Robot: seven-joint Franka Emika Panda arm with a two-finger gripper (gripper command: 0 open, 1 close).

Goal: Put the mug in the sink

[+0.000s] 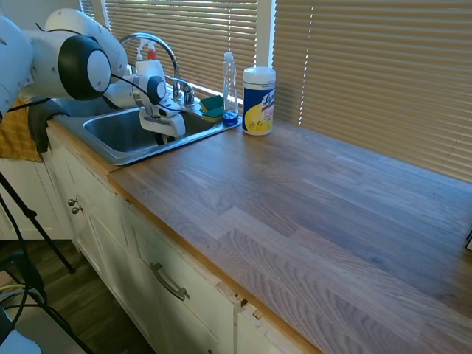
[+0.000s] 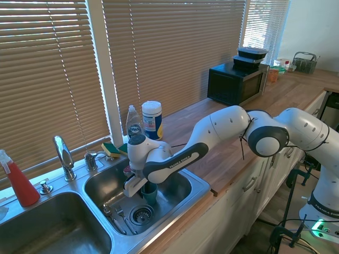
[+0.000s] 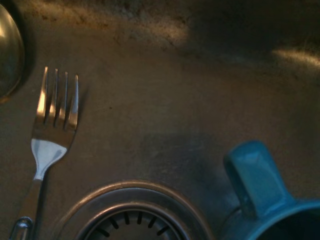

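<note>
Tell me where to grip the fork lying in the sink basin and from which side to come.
Grip the fork at its narrow neck, just behind the tines, coming straight down from above with the jaws across the handle. It lies flat on the sink floor beside the drain, so only its thin edges offer purchase. The mug stands close by, so keep clear of it.

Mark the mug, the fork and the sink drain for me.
mug (image 2: pixel 149 193): second exterior view, on its teal side wall.
fork (image 3: pixel 56 102): wrist view, on the tines.
sink drain (image 2: pixel 141 214): second exterior view, on the strainer.
</note>
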